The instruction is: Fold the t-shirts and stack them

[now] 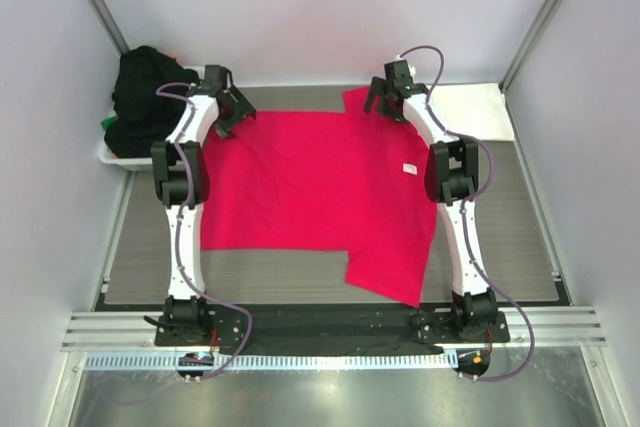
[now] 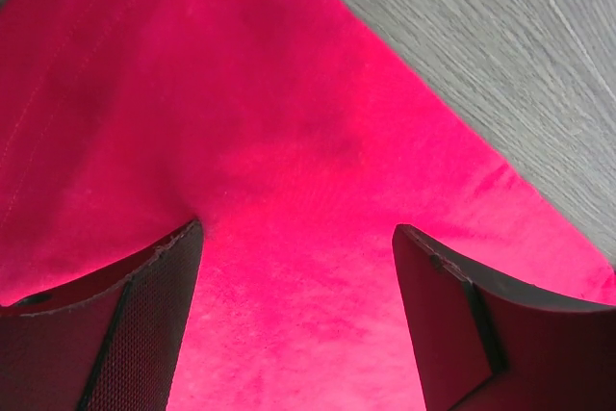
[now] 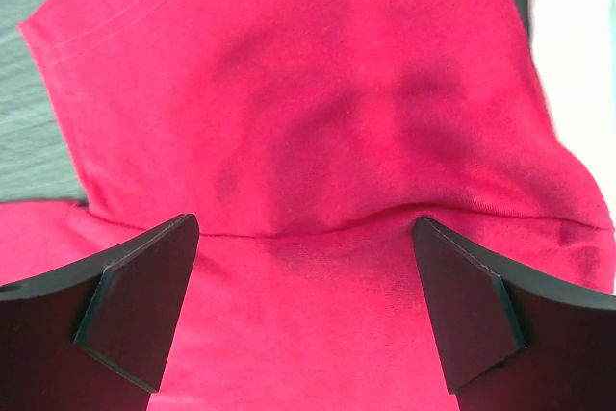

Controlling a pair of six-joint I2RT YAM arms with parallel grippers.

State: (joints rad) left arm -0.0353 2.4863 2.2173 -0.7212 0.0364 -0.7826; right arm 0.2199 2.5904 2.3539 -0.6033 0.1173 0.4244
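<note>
The left tool (image 2: pixel 296 226) and right tool (image 3: pixel 306 219) gape wide, maybe touching the red t-shirt (image 1: pixel 300 177).

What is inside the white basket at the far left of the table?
A heap of black cloth fills the basket, with a bit of green cloth at its left edge. Whatever lies beneath the heap is covered.

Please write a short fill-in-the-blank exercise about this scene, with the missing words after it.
The left tool and the right tool are over the red t-shirt, jaws ___.
The clothes heaped in the basket are mostly ___.
The folded white shirt lies at the table's far ___ corner.
Missing words: open; black; right.
</note>
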